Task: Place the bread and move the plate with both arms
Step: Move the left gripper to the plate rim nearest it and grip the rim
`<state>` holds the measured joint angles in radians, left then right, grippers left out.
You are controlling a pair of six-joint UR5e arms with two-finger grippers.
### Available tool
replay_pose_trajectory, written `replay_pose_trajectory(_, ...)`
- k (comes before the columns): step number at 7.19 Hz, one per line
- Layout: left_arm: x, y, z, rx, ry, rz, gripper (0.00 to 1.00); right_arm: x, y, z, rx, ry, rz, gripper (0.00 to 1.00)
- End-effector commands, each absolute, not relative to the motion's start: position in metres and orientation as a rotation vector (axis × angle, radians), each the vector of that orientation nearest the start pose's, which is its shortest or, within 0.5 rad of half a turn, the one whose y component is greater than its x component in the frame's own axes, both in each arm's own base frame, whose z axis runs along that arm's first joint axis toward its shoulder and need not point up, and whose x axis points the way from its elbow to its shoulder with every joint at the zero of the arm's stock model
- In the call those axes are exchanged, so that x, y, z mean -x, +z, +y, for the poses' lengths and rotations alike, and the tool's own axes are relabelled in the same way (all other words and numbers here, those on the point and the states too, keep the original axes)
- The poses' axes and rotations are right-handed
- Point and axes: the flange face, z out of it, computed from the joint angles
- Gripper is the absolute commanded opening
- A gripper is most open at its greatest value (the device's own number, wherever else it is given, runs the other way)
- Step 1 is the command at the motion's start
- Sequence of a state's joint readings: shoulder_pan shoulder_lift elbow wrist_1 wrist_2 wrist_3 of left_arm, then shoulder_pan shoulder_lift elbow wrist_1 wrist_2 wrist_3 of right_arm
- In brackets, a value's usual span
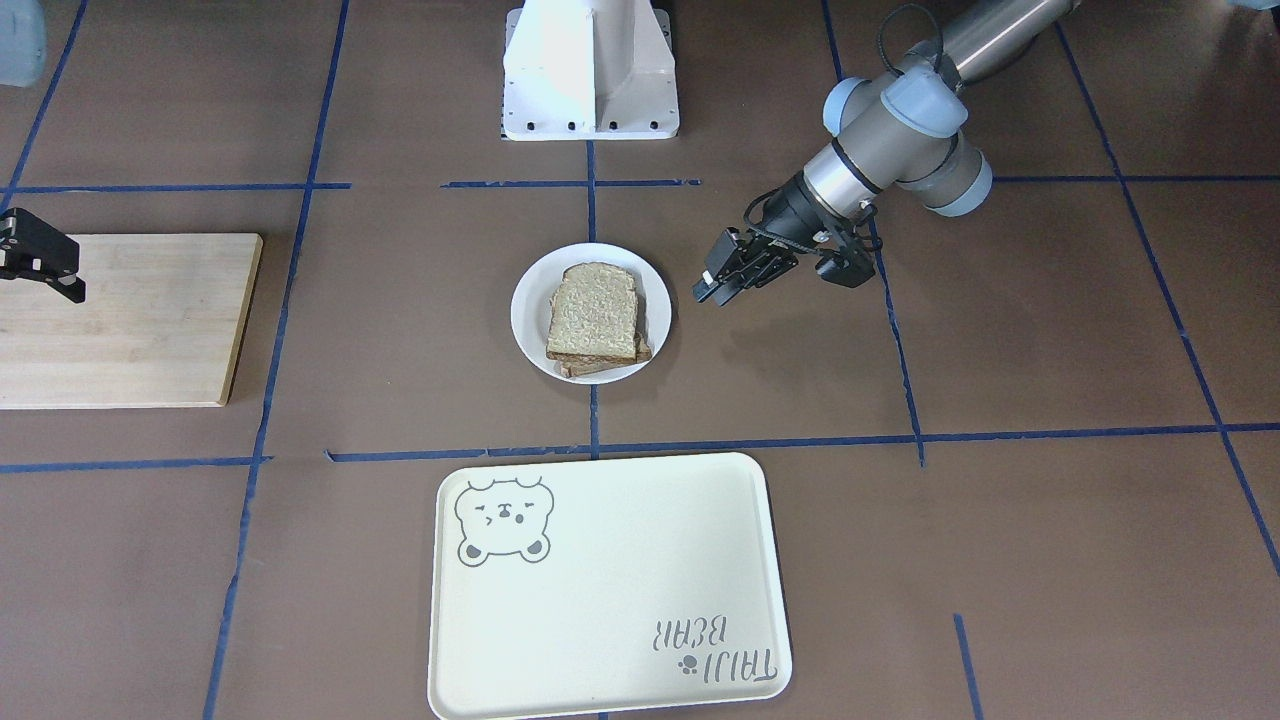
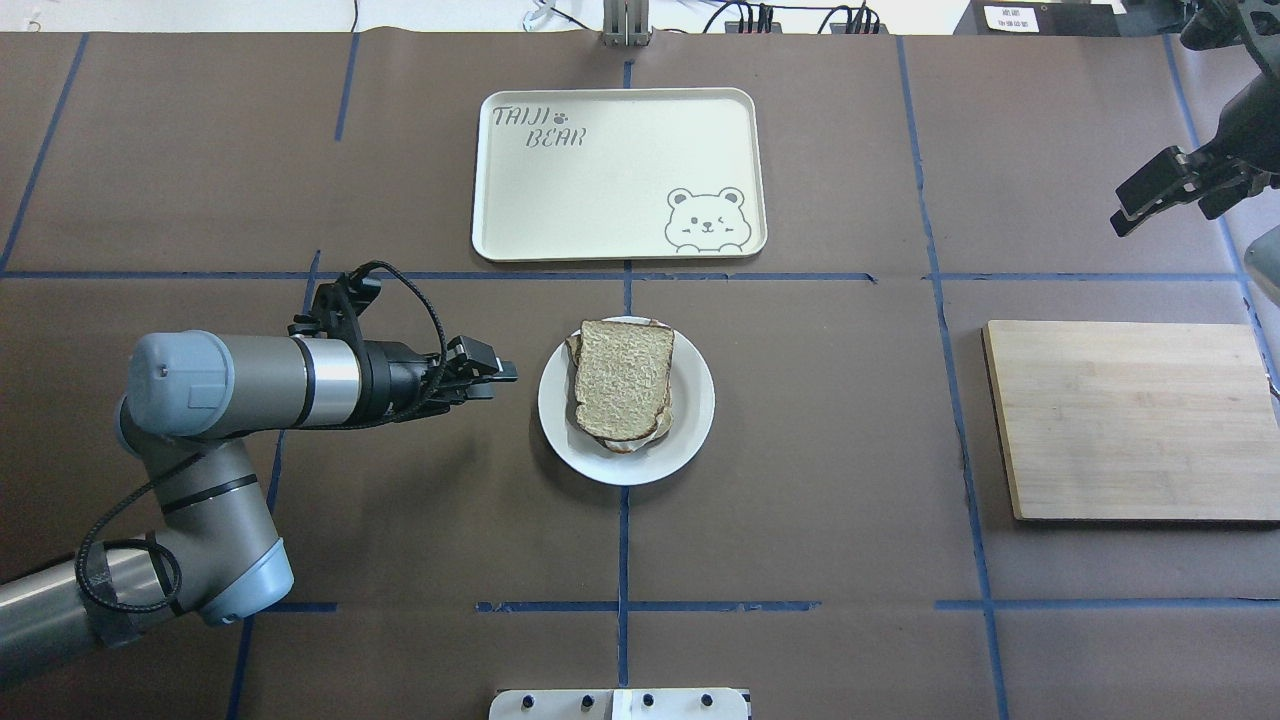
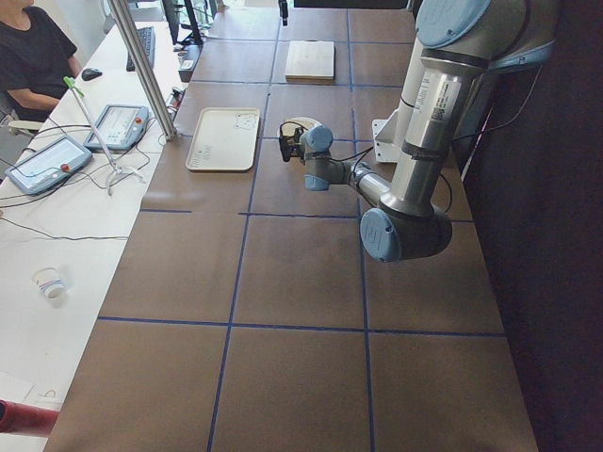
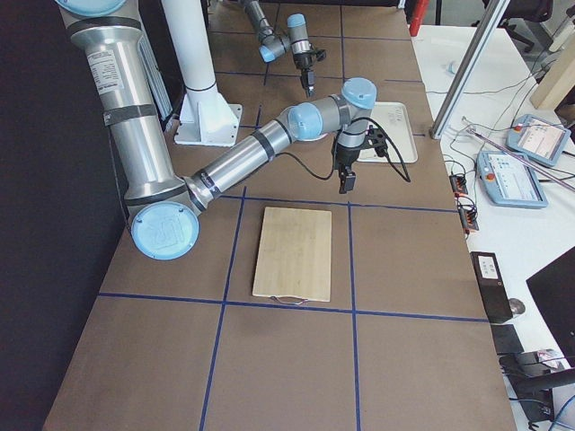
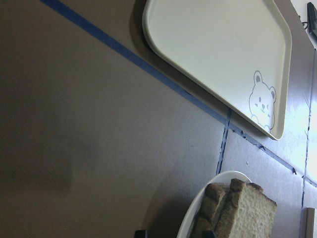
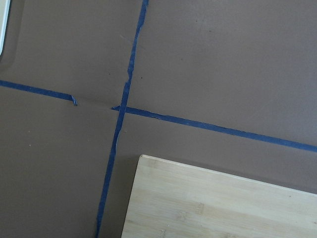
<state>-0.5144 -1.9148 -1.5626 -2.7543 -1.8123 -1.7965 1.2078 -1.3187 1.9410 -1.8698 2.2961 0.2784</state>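
Observation:
A tan wholemeal bread (image 2: 622, 378) slice lies on top of other slices on the small white plate (image 2: 560, 430) at the table's middle. They also show in the front view, bread (image 1: 595, 315) on plate (image 1: 528, 310), and in the left wrist view, bread (image 5: 247, 213) on plate (image 5: 189, 218). My left gripper (image 2: 508, 372) is open and empty, level with the plate's left edge and a little short of it; it also shows in the front view (image 1: 712, 285). My right gripper (image 2: 1130, 212) is open and empty, raised beyond the board's far right corner.
A cream tray (image 2: 620, 170) with a bear drawing lies beyond the plate. A wooden cutting board (image 2: 1130, 420) lies to the right and is bare. The robot's base (image 1: 590, 70) stands on the near side of the plate. Blue tape lines cross the brown table.

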Motion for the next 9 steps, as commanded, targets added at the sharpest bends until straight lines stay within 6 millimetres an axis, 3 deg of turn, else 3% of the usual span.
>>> replay_pose_trajectory(1, -0.508, 0.327, -0.385, -0.002, -0.374, 1.560, 0.48, 0.130, 0.385, -0.531, -0.066, -0.197, -0.779, 1.00)
replay_pose_trajectory(4, -0.529, 0.339, -0.371, -0.044, -0.400, 1.620, 0.48, 0.130, 0.382, -0.532, -0.072, -0.193, -0.780, 1.00)
replay_pose_trajectory(9, -0.537, 0.347, -0.373, -0.040, -0.404, 1.598, 0.48, 0.129, 0.383, -0.532, -0.069, -0.192, -0.780, 1.00)
